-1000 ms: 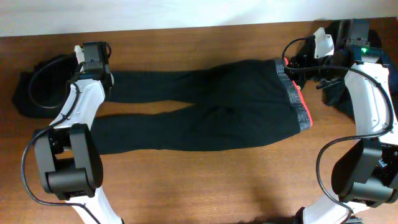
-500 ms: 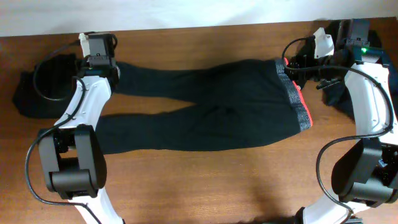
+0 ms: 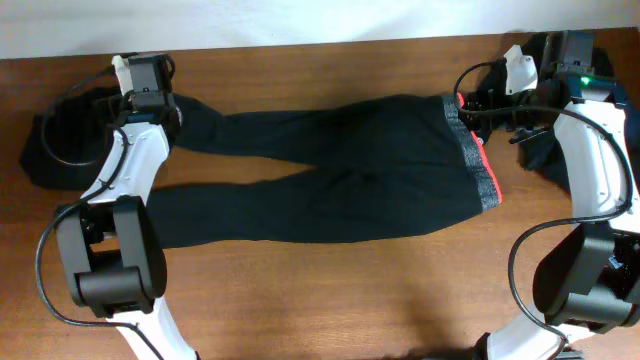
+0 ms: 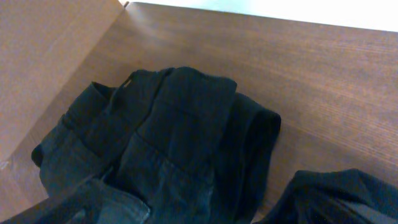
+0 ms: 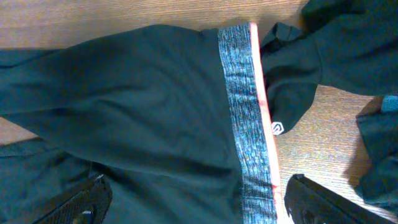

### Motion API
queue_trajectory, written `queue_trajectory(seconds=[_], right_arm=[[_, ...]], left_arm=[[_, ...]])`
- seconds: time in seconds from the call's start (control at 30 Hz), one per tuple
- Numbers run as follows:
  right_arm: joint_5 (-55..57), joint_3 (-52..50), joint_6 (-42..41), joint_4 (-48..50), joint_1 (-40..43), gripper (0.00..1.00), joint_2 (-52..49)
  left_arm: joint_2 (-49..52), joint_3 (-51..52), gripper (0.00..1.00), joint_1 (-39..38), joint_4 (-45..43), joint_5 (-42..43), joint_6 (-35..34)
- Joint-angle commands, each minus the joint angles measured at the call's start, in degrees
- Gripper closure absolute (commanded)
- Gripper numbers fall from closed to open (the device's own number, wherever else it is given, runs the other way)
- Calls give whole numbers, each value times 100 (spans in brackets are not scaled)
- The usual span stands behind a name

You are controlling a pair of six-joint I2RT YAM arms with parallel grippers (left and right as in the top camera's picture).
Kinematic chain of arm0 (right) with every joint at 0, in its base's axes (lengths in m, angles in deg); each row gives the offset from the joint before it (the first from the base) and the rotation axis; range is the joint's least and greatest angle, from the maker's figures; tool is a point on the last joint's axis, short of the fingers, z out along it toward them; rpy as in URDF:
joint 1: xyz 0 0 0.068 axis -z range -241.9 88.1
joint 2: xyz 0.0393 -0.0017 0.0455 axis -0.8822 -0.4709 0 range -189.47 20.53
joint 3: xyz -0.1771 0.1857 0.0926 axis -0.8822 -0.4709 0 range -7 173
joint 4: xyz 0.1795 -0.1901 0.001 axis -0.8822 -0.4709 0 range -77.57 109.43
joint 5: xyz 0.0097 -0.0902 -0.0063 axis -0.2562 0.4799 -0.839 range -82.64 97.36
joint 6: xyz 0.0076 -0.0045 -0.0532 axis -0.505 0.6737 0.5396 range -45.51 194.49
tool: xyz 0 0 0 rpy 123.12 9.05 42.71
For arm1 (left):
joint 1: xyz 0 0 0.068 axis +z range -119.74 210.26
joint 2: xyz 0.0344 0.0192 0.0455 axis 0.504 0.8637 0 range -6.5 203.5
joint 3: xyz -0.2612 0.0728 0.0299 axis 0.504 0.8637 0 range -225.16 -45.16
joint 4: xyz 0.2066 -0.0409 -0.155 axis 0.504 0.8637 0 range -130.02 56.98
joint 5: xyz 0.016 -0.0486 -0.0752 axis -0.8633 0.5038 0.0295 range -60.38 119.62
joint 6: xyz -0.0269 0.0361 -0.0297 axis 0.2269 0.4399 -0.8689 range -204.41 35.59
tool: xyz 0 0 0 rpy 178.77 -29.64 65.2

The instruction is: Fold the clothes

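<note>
Long black trousers (image 3: 340, 180) lie flat across the table, legs to the left, with the grey waistband (image 3: 478, 150) and red-orange lining (image 5: 260, 106) to the right. My left gripper (image 3: 160, 100) is over the end of the upper leg (image 3: 200, 118). It stands open, and that leg end (image 4: 336, 199) lies off to its right with nothing between the fingers. My right gripper (image 5: 199, 205) hangs open well above the far end of the waistband. More dark clothes (image 4: 168, 143) are heaped beyond the left gripper.
One pile of dark clothes (image 3: 50, 150) sits at the table's far left. Another pile (image 3: 540, 150), with a blue edge (image 5: 388, 102), sits at the far right beside the waistband. Bare wood (image 3: 350, 300) stretches in front of the trousers. The table's back edge (image 3: 330, 42) is close.
My left gripper carried the upper leg end back and to the left, then opened and let it go. The right arm stayed still.
</note>
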Motion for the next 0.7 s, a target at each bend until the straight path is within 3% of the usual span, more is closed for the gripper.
queue_trajectory(seconds=[0.0, 0.13, 0.47, 0.67], right_arm=[[90, 26, 42, 0, -50, 5, -42], [87, 28, 39, 0, -24, 2, -42], [63, 85, -70, -195, 129, 1, -28], [-26, 378, -72, -1088, 420, 1, -15]], left_arm=[[50, -122, 1, -2, 195, 4, 46], [48, -168, 1, -2, 608, 168, 46], [46, -2140, 1, 2, 3652, 1753, -343], [46, -2964, 1, -2, 5460, 2704, -501]])
